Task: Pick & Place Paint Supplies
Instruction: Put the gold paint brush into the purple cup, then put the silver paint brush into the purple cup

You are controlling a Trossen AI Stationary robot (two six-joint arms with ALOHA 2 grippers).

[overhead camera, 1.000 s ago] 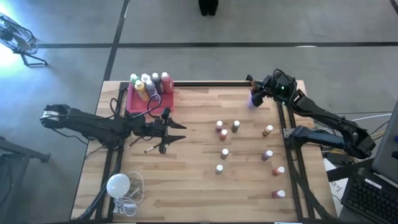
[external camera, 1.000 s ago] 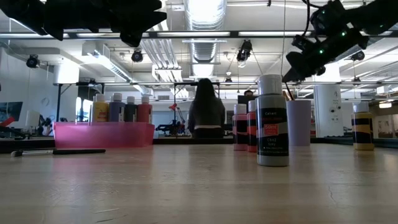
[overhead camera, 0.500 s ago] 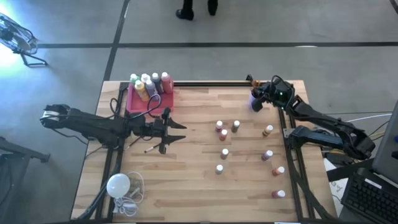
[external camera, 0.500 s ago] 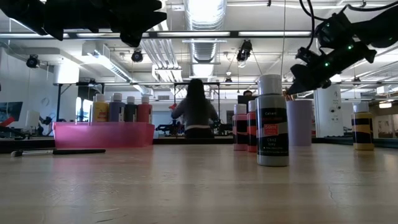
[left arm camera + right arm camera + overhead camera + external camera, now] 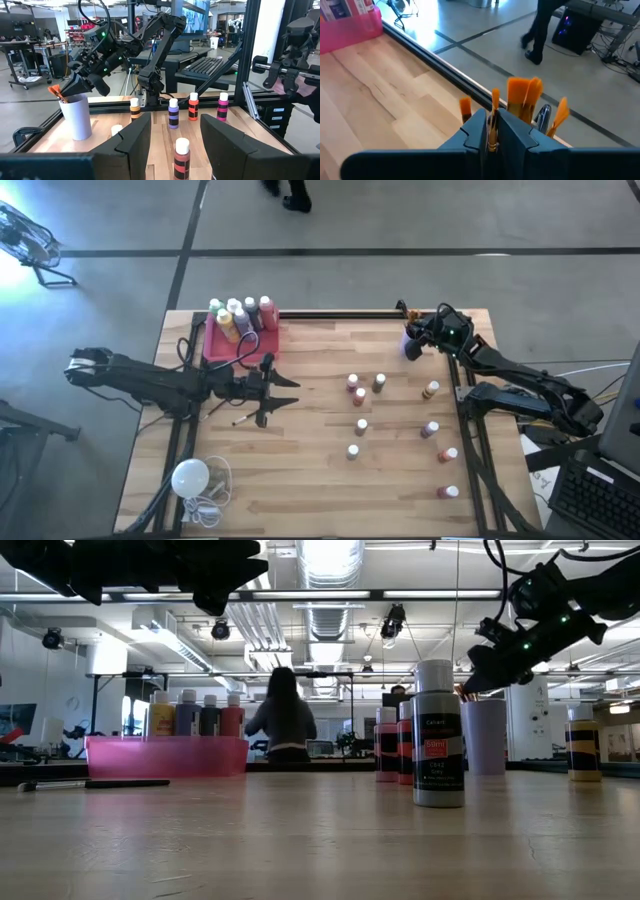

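Nine small white-capped bottles [image 5: 361, 426] stand scattered on the right half of the tabletop [image 5: 320, 490], none touching. Six larger bottles [image 5: 240, 316] sit upright in the pink tray [image 5: 212, 345] at the far left corner. Two brushes lie flat near the left gripper [image 5: 290, 393], whose fingers are spread on nothing. The right gripper [image 5: 491, 131] hangs over a pale cup [image 5: 76, 116] at the far right corner, fingers pinching a thin brush handle [image 5: 494, 119]; about four orange brush tips [image 5: 524, 95] show, though overlap makes the count unsure.
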